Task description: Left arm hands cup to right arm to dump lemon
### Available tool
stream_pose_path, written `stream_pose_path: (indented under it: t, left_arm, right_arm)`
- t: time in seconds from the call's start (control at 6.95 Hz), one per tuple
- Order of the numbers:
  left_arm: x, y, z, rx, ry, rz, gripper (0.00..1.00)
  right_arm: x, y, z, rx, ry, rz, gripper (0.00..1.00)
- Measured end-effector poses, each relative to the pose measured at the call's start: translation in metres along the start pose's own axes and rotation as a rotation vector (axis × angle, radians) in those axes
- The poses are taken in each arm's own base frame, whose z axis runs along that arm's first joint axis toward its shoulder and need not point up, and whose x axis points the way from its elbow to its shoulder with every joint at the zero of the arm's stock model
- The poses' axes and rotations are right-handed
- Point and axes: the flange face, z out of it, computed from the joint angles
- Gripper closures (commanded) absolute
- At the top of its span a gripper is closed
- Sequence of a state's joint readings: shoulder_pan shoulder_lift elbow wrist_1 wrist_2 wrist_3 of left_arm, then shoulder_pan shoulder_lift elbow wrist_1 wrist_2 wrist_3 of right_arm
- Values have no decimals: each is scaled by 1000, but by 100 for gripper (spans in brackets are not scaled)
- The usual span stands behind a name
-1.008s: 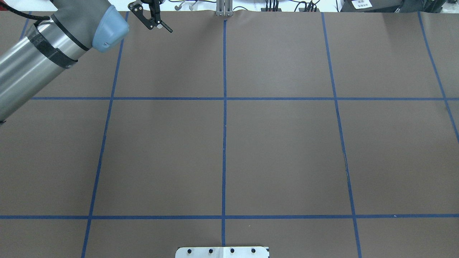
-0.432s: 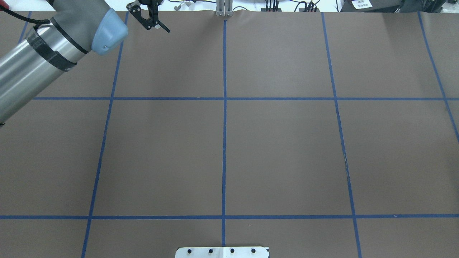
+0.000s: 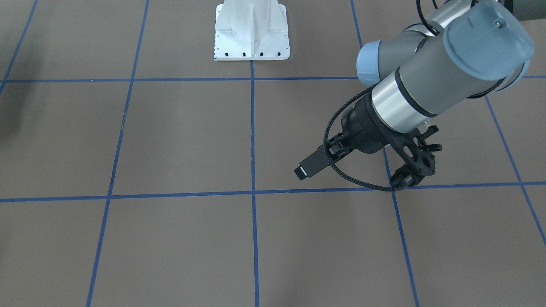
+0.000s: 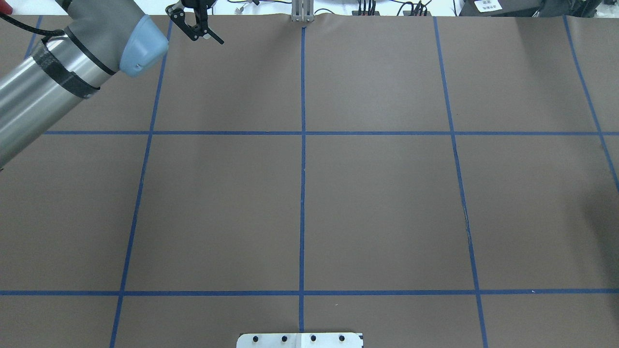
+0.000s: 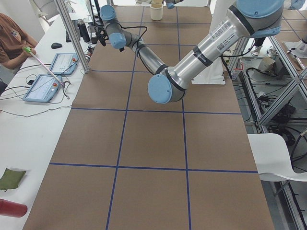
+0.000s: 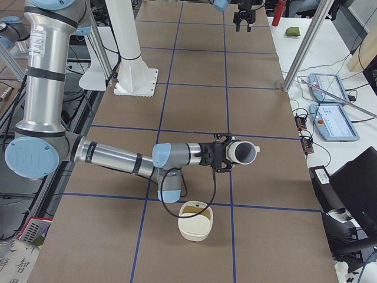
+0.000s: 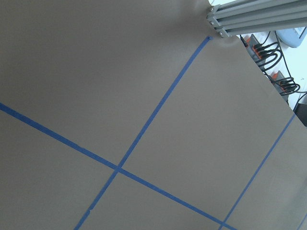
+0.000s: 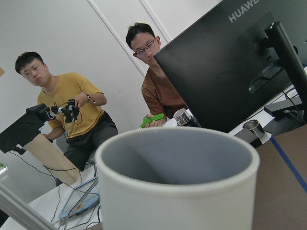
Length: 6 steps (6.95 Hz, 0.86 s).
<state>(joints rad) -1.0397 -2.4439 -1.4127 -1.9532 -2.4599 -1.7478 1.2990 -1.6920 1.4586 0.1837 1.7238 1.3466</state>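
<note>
Fearing the lemon would miss the bowl [image 6: 195, 220], I saw the cup [image 6: 242, 153] tipped wide of it; left pincer [image 4: 203, 35] released, right pincer's [image 6: 227, 154] hold unclear.

Right wrist view: cup [image 8: 177, 191] fills the btm of frame, lower wall and base cut off by btm edge. Near rim hides the inside floor, so contents can't be told. One person [image 8: 160, 91] is half hidden behind a monitor [image 8: 230, 67], which runs off the right edge.

Right-side view: right gripper [image 6: 225, 154] is small, fingers merge w/ the cup's rear end, so grip can't be judged.

Overhead: left gripper [image 4: 208, 38] has its upper part cut by the top edge; left arm [image 4: 53, 87] runs off the left edge.

Left-side view: seated person [image 5: 12, 33] cut by left edge. Red item [image 5: 10, 209] at btm-left corner also cut off, can't ID. Cream container [image 5: 156, 11] at far end clipped by top edge, too small for detail.
</note>
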Motion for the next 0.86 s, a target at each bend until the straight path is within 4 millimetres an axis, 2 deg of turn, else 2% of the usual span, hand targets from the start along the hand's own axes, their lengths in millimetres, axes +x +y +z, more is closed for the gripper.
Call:
stream_pose_path:
  t: [0.29,0.58,0.72,0.86]
  left_arm:
    - [-8,-7,2,5,-7,3,0]
    - [-17,-15,2,11,-13,26,0]
    - [-22,-20,2,15,-18,46,0]
    - [-27,-24,4,17,-24,62,0]
  right_arm:
    - [-57,-23,71,-24,79,-164,83]
    - [-99,-31,131,-86,160,-406,83]
    - [-116,-23,155,-109,198,-520,83]
    - [-134,0,179,-110,244,-629,83]
